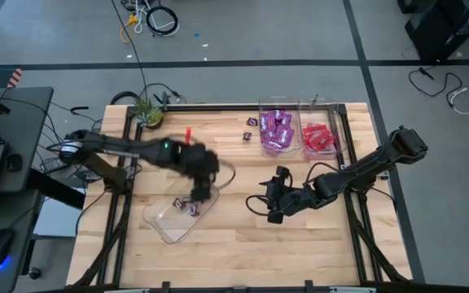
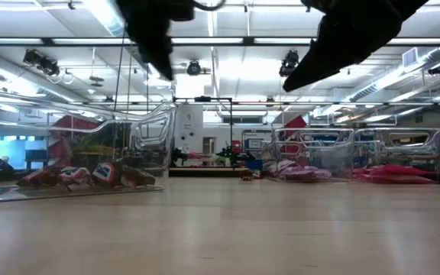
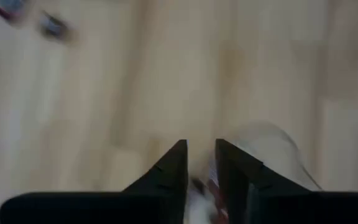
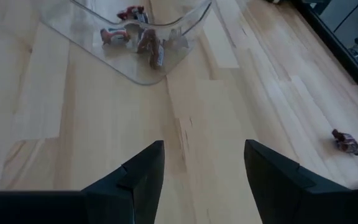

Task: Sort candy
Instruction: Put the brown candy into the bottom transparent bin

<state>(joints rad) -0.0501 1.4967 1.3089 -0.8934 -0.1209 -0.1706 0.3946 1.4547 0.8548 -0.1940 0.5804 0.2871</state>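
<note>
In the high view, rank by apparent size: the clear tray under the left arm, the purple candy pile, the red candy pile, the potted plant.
1. Clear tray, clearly largest.
2. Purple candy pile.
3. Red candy pile and potted plant look about alike; no ranking between them.

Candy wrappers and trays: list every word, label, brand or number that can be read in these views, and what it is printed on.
None can be read.
Purple packets: no print can be made out.
Red packets: no print can be made out.
Small dark pieces in the near clear tray: light markings, too blurred to read.
Loose piece on the table: unreadable.
</note>
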